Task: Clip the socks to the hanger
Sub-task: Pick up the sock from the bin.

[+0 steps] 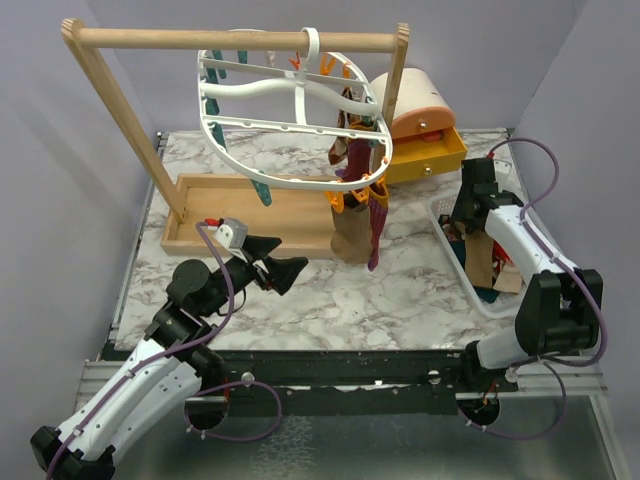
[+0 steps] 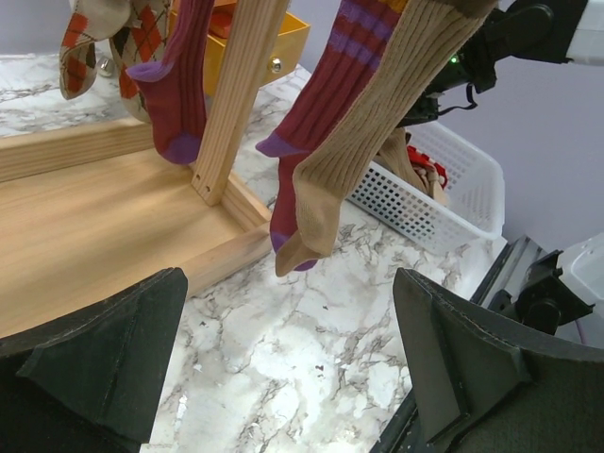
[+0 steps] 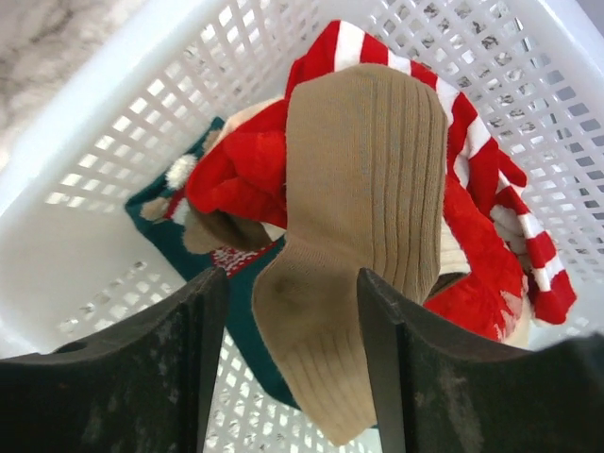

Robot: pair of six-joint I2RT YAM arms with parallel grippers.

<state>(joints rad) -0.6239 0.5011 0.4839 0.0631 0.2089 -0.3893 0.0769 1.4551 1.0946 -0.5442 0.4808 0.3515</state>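
The white hanger (image 1: 300,87) hangs from a wooden bar, and several socks are clipped to it: tan (image 1: 352,238), maroon (image 1: 376,225) and argyle (image 1: 345,160). In the left wrist view the tan sock (image 2: 368,142) and a maroon sock (image 2: 316,123) dangle just ahead of my left gripper (image 2: 291,288). That gripper is open and empty, high over the marble. My right gripper (image 3: 293,278) reaches down into the white basket (image 3: 113,123). It is open, its fingers astride the heel of a tan ribbed sock (image 3: 363,179) that lies on red-and-white striped (image 3: 491,160) and teal (image 3: 245,311) socks.
The wooden rack (image 1: 240,40) stands in a wooden tray (image 1: 250,210) on the marble table. An orange drawer box (image 1: 430,155) sits behind the basket (image 1: 470,290). The rack's post (image 2: 236,94) is close ahead of my left gripper.
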